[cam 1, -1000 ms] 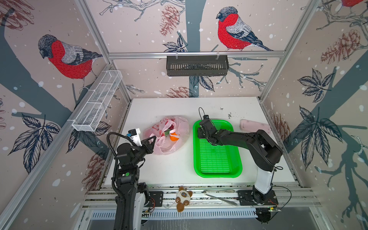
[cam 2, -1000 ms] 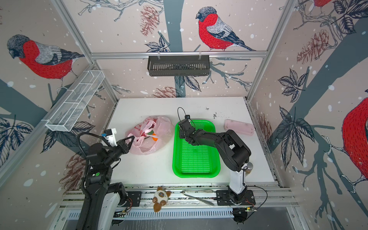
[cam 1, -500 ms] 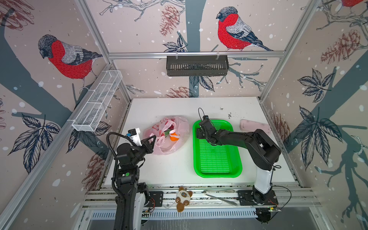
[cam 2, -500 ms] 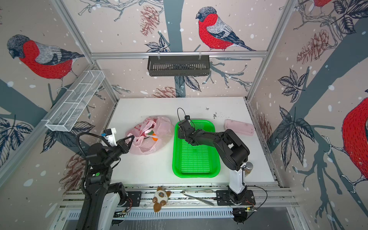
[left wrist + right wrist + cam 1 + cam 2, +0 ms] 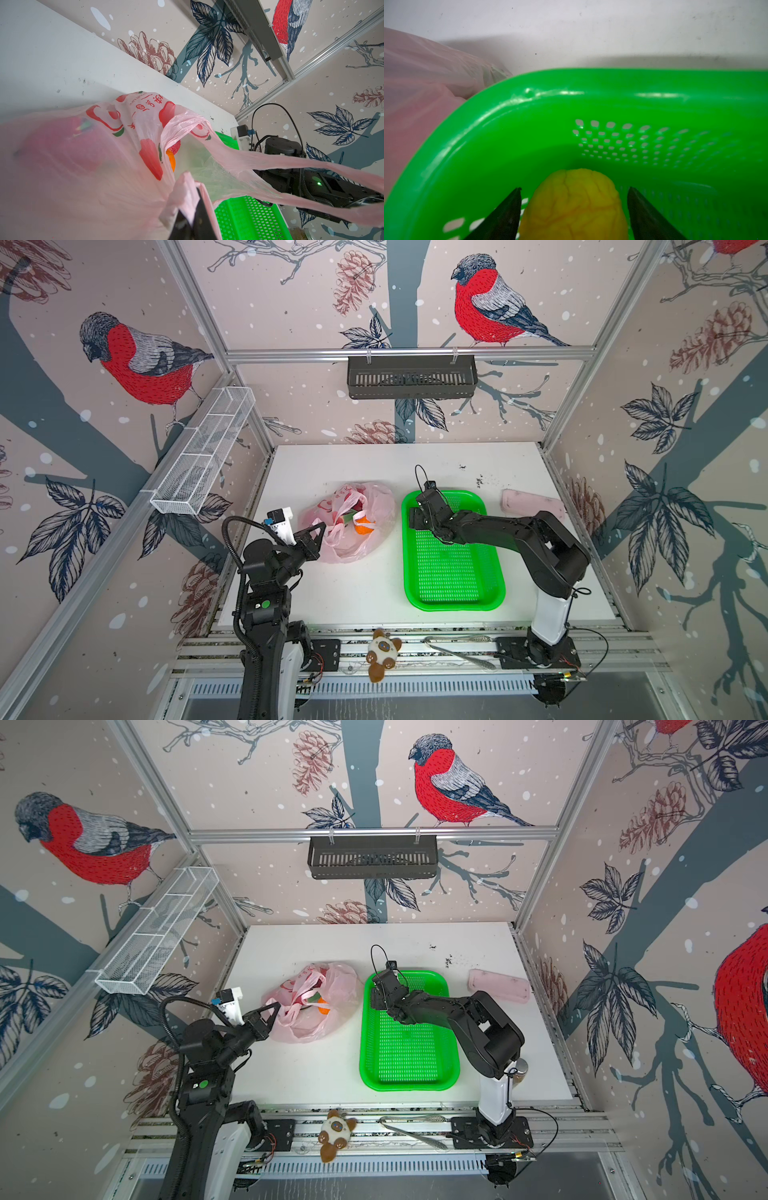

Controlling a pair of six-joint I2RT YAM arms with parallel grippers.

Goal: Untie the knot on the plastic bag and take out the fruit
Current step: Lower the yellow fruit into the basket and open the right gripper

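Left wrist view: left claw [image 5: 193, 209] pinched tight on the pink plastic bag [image 5: 83, 166]. Its upside-down red print reads roughly "YOUR LIFE", plus Chinese characters. Bag's on the desk [image 5: 357, 597] just beside the green tray [image 5: 449, 572]. Right claw [image 5: 574, 188] is spread apart, with the yellow ball [image 5: 575, 212] in the gap, in the tray's corner.

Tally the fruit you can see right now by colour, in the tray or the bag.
Yellow fruit: 1, in green tray
Orange fruit: 1, in plastic bag
Red fruit: 1, in bag
Magenta fruit: 1, blurred through bag
Total: 4 in view
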